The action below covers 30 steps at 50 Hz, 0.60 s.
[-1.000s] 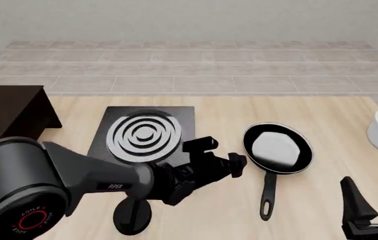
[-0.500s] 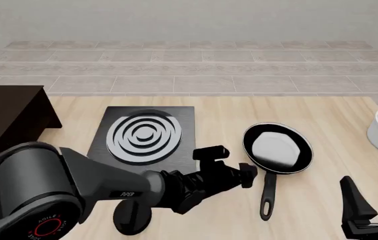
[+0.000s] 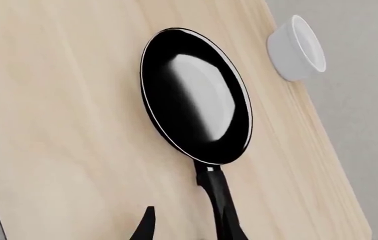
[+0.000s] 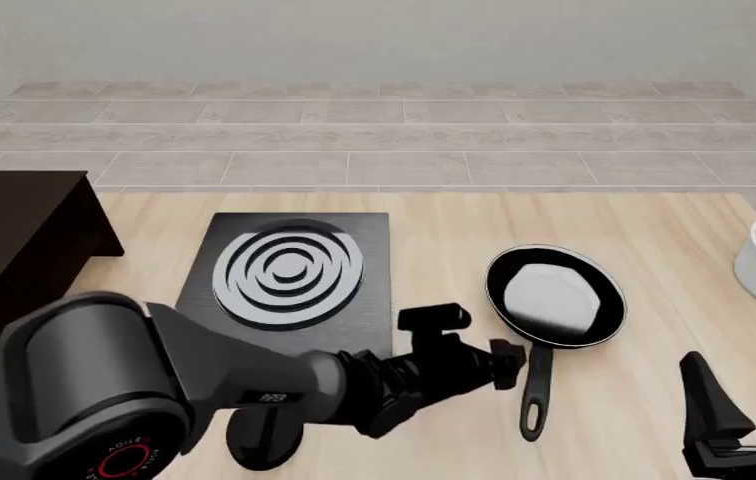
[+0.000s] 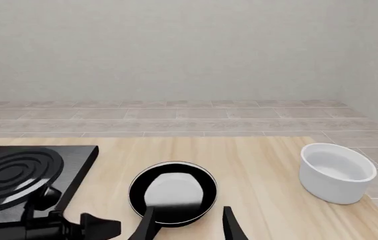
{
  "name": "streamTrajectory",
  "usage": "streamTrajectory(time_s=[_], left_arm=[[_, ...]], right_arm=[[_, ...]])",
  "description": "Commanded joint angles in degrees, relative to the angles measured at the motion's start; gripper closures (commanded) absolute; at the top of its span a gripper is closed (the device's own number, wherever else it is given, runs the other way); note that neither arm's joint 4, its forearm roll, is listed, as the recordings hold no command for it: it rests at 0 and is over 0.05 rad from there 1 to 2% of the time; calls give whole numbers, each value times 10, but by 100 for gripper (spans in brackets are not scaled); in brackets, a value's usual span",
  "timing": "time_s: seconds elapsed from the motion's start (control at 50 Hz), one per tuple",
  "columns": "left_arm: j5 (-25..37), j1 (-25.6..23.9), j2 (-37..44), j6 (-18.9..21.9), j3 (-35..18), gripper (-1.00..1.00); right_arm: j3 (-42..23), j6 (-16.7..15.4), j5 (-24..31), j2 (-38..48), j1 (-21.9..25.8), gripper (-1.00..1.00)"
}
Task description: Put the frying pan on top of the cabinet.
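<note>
**Left gripper at the pan handle, pan on the table**

The frying pan sits flat on the wooden table, to the right of the stove plate and well apart from the cabinet, which stands at the table's far left edge. The pan's handle points back toward the arms' side of the table. Its pale inner base shows clearly in the left wrist view, where the frying pan fills the middle of the picture with the white bowl beyond it near the table edge.

The left arm reaches across from the left, low over the table, and the left gripper lies just beside the near part of the handle. In the left wrist view the handle runs down behind the right one of the two dark fingertips; the fingers stand apart and the pictures do not show them pressing the handle, so the gripper is spread and holds nothing.

The right gripper waits at the lower right corner of the front view, its two fingers upright and parted with a clear gap, nothing between them. From the right wrist view the pan lies ahead, the white bowl off to one side and the stove plate to the other, with the left arm's dark gripper just beside the handle
</note>
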Motion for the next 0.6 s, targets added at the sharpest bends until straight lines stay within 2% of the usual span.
streamTrajectory(time_s=[0.02, 0.6], left_arm=[[-1, -3, 13, -7, -6, -100], [-4, -24, 27, -22, -16, -100]], right_arm=[[0, 0, -3, 3, 0, -100], [0, 2, -3, 4, 0, -100]])
